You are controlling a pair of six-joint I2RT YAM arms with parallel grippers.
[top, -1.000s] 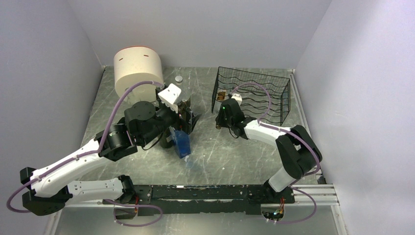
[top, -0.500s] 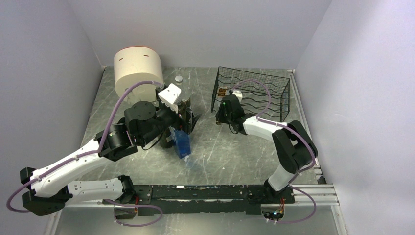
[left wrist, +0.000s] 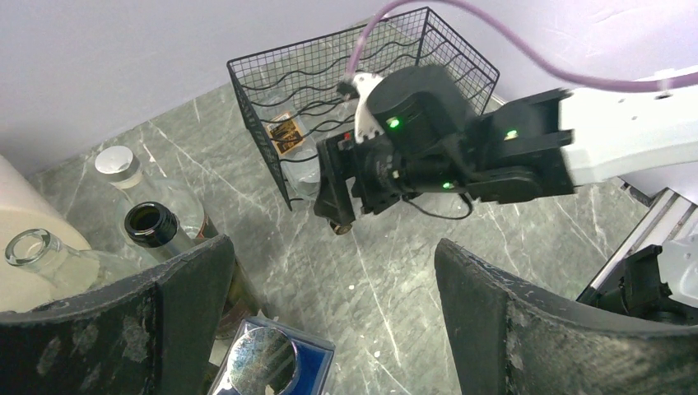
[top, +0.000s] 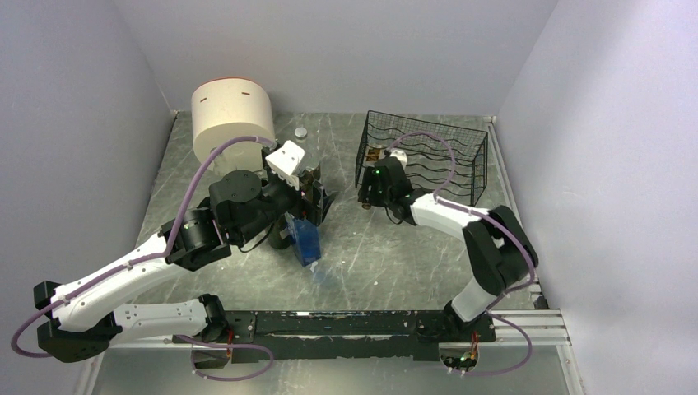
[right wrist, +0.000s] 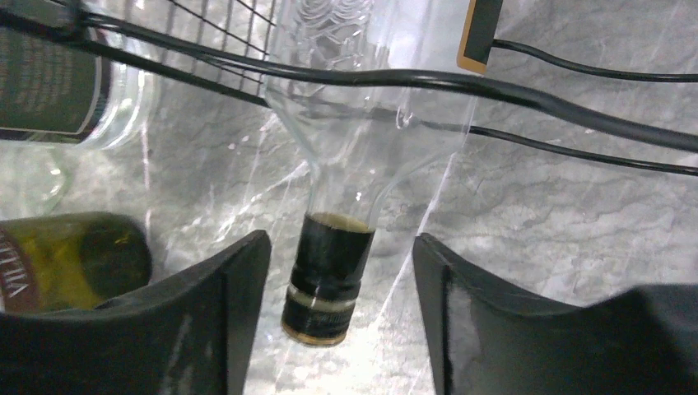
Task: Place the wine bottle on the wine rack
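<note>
The black wire wine rack (top: 424, 156) stands at the back right of the table. A clear wine bottle (right wrist: 362, 107) lies in it, resting on the rack's wires (right wrist: 494, 86), and its black-foiled neck (right wrist: 325, 284) sticks out of the front. My right gripper (right wrist: 339, 247) is open around that neck, with a gap on each side between the foil and the fingers (right wrist: 239, 304). The left wrist view shows the right gripper (left wrist: 342, 210) at the rack's (left wrist: 387, 49) front face. Over the table's middle, my left gripper (left wrist: 329, 255) stays open and holds nothing.
A cream cylindrical container (top: 233, 115) stands at the back left. Beside my left gripper (top: 317, 196) are a dark open bottle (left wrist: 152, 224), a silver-capped clear bottle (left wrist: 115, 162) and a blue bottle (left wrist: 263, 362). Left of the rack stand a green bottle (right wrist: 74, 255) and a labelled clear one (right wrist: 49, 82).
My right gripper has gone from shut to open, letting go of the bottle's neck after pushing slightly toward the rack. The left arm has not moved.
</note>
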